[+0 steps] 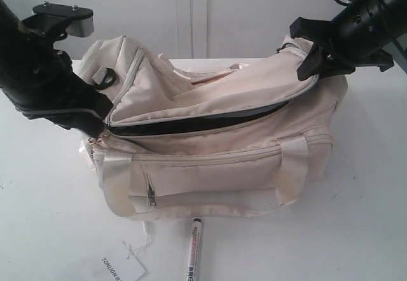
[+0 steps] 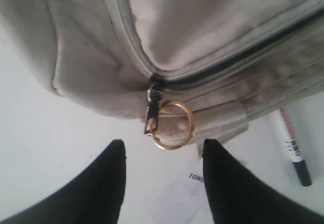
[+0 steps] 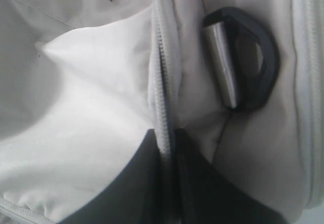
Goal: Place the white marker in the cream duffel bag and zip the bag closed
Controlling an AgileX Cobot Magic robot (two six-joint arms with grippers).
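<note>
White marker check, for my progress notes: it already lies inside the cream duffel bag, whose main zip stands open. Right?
Not inside. The white marker lies on the table in front of the cream duffel bag, per the exterior view. Its main zip is open.

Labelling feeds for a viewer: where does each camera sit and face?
Exterior: slightly above the table, facing the long side of the cream duffel bag; left arm and right arm show.
Left wrist: on the left arm, looking past the open left claw at the gold ring.
Right wrist: on the right arm, close on the right claw shut on the bag's zip edge, beside a black strap ring.
Shared: exterior and left wrist both show the white marker.
</note>
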